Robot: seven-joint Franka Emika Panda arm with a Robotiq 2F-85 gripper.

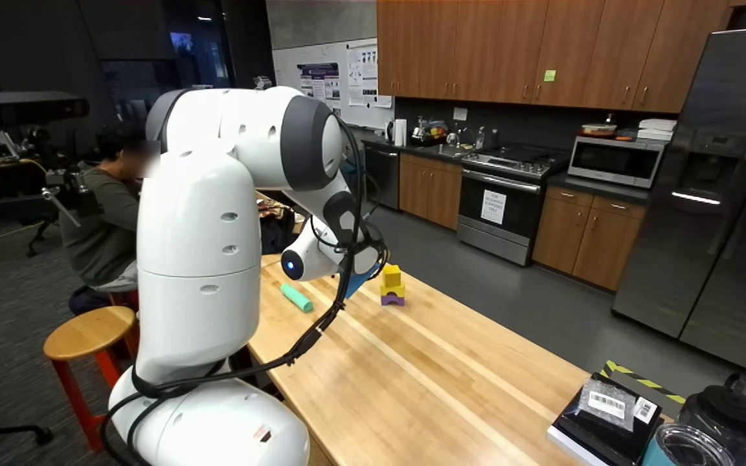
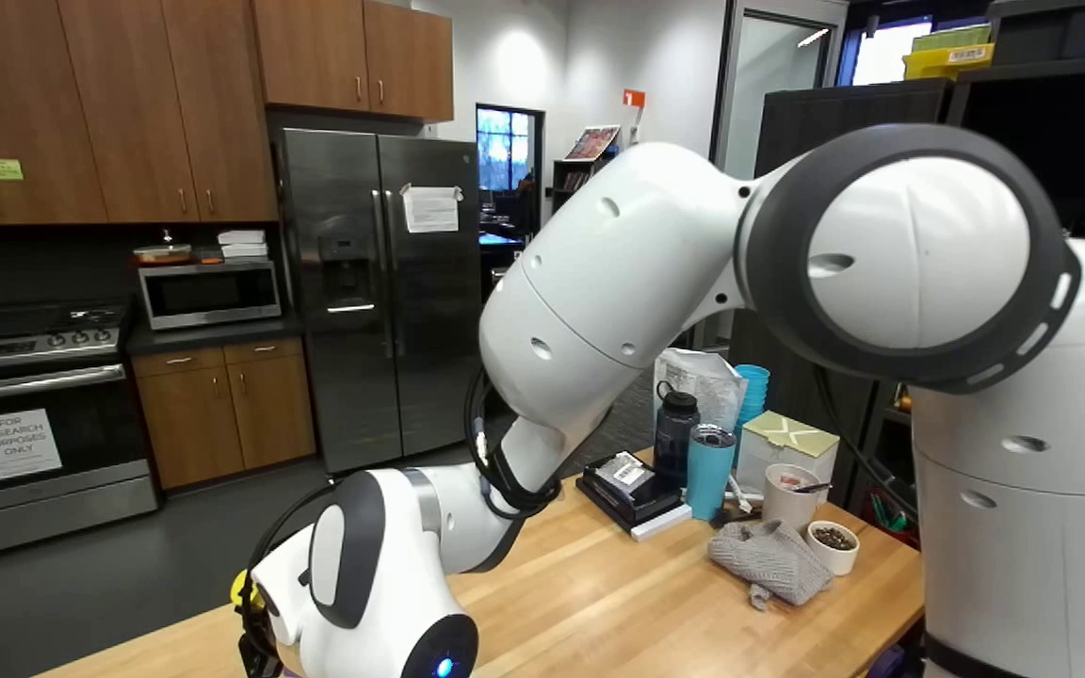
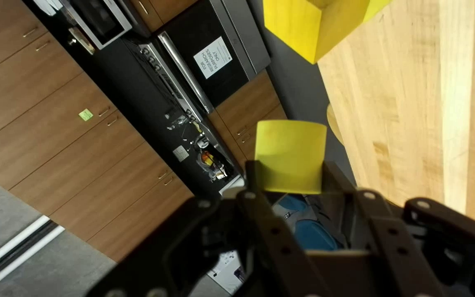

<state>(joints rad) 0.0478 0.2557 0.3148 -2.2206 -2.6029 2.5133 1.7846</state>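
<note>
Though beyond the wrist view, a green cylinder (image 1: pixel 296 298) in an exterior view, end effector (image 3: pixel 292 176) tight on yellow block (image 3: pixel 290 150).

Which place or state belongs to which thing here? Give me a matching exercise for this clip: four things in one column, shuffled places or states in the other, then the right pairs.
Things
1. yellow block near the wrist view's centre
2. mint-green cylinder
3. purple block
4. grey cloth

Places or states
A. crumpled beside a small bowl
B. held in the gripper
C. lying on its side on the table
D. beneath a yellow piece

Right pairs: 1-B, 2-C, 3-D, 4-A
</note>
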